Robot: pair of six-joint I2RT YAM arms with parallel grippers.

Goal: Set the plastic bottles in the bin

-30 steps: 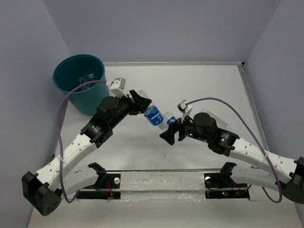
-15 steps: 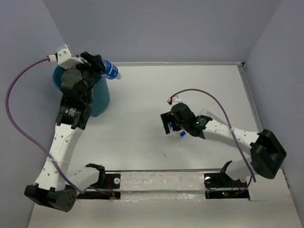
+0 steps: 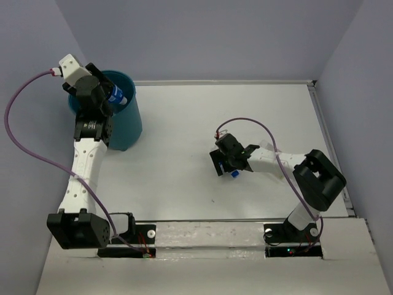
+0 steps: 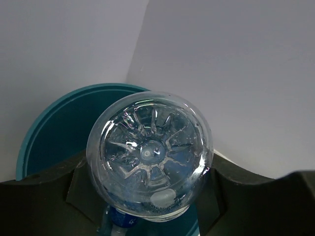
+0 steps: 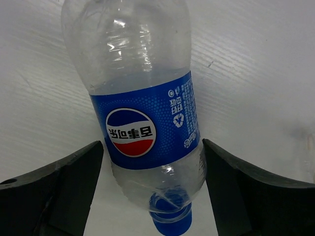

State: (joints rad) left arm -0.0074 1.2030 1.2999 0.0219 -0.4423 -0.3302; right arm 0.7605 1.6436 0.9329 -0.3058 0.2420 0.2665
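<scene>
My left gripper is shut on a clear plastic bottle with a blue label and holds it over the mouth of the teal bin. In the left wrist view the bottle's ribbed base sits between my fingers, with the bin's rim behind it. My right gripper is low on the table, open, with its jaws on either side of a second blue-labelled bottle that lies flat. Its blue cap points toward the wrist. The inside of the bin is partly hidden.
The white table is walled on the left, back and right. A faint clear shape lies beside my right forearm. A metal rail runs along the near edge between the arm bases.
My left arm carried its bottle from the table's middle up and left to over the bin. My right arm moved down and straddled the bottle on the table.
</scene>
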